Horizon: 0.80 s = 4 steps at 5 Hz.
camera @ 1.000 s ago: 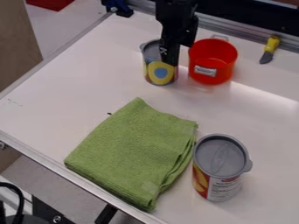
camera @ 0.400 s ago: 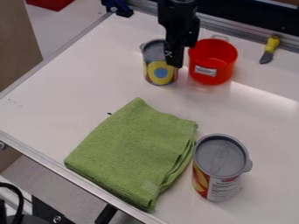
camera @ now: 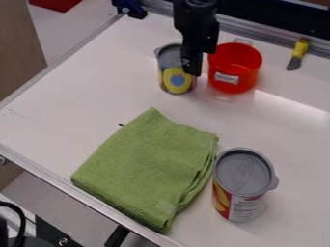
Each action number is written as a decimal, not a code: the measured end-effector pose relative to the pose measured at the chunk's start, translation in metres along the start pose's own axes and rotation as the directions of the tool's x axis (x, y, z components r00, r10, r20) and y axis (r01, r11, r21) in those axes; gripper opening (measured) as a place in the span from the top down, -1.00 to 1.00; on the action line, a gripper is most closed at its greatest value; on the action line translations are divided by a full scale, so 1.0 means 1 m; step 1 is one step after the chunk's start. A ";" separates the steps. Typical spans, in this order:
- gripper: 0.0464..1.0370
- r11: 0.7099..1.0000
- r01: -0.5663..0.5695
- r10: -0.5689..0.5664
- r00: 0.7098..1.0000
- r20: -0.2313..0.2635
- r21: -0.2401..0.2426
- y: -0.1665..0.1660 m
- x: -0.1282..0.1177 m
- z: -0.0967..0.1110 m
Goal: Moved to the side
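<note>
One gripper [camera: 191, 63] hangs down from the top edge, just right of centre, in front of the right side of one can [camera: 176, 81]. It is not clamped on anything, but I cannot tell whether it is apart or together. That can stands upright at the upper middle of the tabletop [camera: 84, 108], with a grey lid and a yellow disc with a blue centre on its label.

Just to the right of the can is one red pot [camera: 226, 85], upright and open at the top, with one pale label on its front and one grey handle at its far rim. Further right, near the back edge, lies one knife [camera: 300, 50] with a yellow handle and a dark blade pointing toward the front.

Nearer the front, one green cloth [camera: 145, 166] lies folded, left of centre. Beside its right edge stands a second grey-lidded can [camera: 240, 205], upright, making two cans in all. At the tabletop's far left corner is one blue clamp [camera: 130, 7].
</note>
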<state>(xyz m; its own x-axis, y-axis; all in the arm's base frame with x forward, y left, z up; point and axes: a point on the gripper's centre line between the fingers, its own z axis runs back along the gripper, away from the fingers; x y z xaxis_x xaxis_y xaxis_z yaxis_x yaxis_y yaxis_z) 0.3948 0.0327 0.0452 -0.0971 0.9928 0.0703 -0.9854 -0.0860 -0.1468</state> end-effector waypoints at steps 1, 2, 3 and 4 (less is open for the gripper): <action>-0.92 1.000 -0.026 0.026 0.999 0.021 0.012 0.002 0.005 -0.002; -0.92 0.996 -0.068 0.066 0.997 0.026 0.058 0.008 0.014 -0.001; -0.92 0.995 -0.066 0.063 0.997 0.040 0.078 0.011 0.028 -0.002; -0.92 0.996 -0.046 0.043 0.998 0.036 0.075 0.013 0.035 -0.005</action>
<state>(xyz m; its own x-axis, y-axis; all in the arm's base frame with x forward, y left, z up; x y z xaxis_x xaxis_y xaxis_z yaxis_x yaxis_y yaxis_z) 0.3793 0.0669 0.0406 -0.1443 0.9845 0.0992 -0.9877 -0.1372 -0.0756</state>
